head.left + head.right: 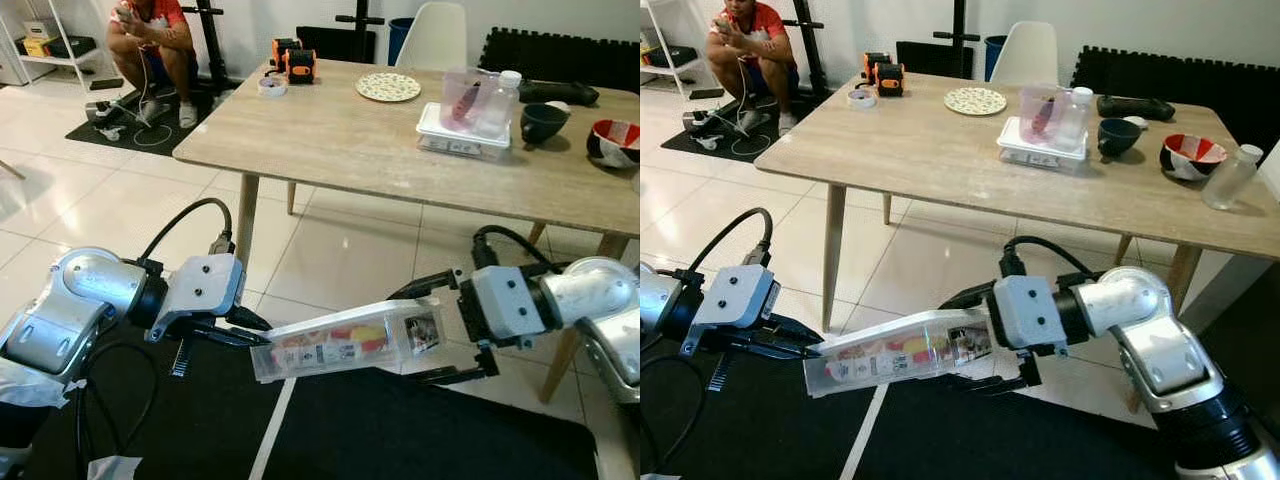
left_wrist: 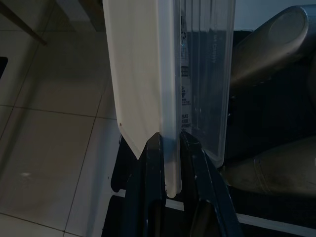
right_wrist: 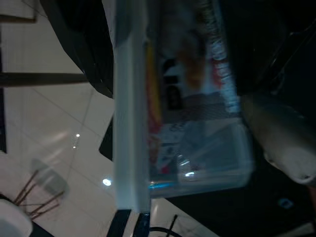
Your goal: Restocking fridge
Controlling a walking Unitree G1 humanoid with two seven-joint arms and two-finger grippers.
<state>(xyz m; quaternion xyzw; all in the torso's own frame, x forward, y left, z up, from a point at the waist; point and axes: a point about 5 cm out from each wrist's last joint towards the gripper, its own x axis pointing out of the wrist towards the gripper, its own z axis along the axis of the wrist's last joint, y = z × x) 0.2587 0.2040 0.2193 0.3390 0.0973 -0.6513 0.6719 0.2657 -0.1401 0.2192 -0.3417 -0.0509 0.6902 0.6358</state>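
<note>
1. Holding a clear food box [image 1: 345, 345] at the lower centre of the frame, the left gripper is carrying it low over a dark mat [image 1: 420, 430].
2. The left gripper [image 1: 248, 335] is pinching the box's left end; in its wrist view the fingers [image 2: 150, 197] are closing narrowly on the thin rim.
3. The right gripper [image 1: 445, 335] is open around the box's right end, one finger above and one below.
4. Judging the step as carrying to the fridge, the left arm should be keeping the box level, since the left pinch on the rim looks slight and could be slipping.
5. White tiled floor [image 1: 330, 240] is lying open beyond the mat, giving room for turning.
6. Further up, the table [image 1: 330, 140] edge and its leg [image 1: 246, 225] are standing near the left arm, so it is worth swinging clear of them.
7. On the table, more containers [image 1: 465, 120], a bowl [image 1: 543, 121] and a plate [image 1: 388, 87] are waiting.
8. At the upper left, a person [image 1: 150, 40] is sitting well apart.
</note>
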